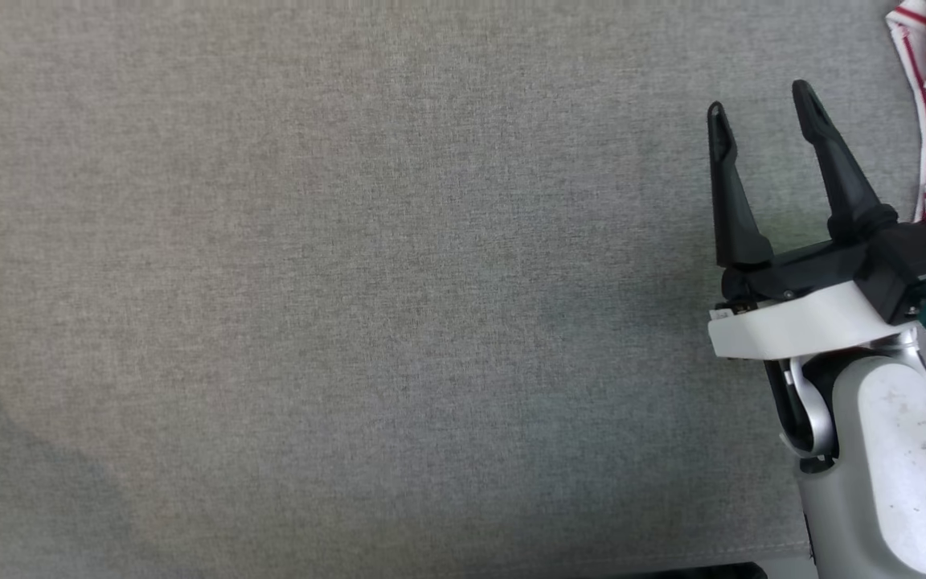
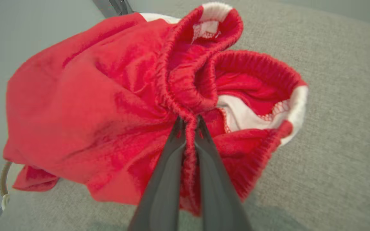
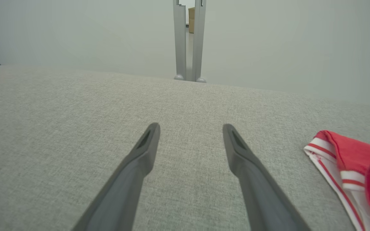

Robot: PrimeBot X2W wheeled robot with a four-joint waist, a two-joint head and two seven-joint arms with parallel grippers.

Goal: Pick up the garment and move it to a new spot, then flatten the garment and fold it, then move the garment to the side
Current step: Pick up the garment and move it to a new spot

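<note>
In the left wrist view the left gripper (image 2: 189, 120) is clenched, its dark smooth fingers pinching a gathered, ribbed elastic band of the red garment (image 2: 85, 106). The soft cloth bunches around the tips and hides them; white trim shows inside a fold, and the garment's overall shape cannot be made out. The right gripper (image 1: 759, 100) stands released, tapered fingers spread over the grey woven surface (image 1: 350, 281). In the head view the garment is cut off at the upper right corner, showing red-and-white stripes. The right wrist view has it at lower right, with two grey metal posts (image 3: 180, 38) at top centre.
</note>
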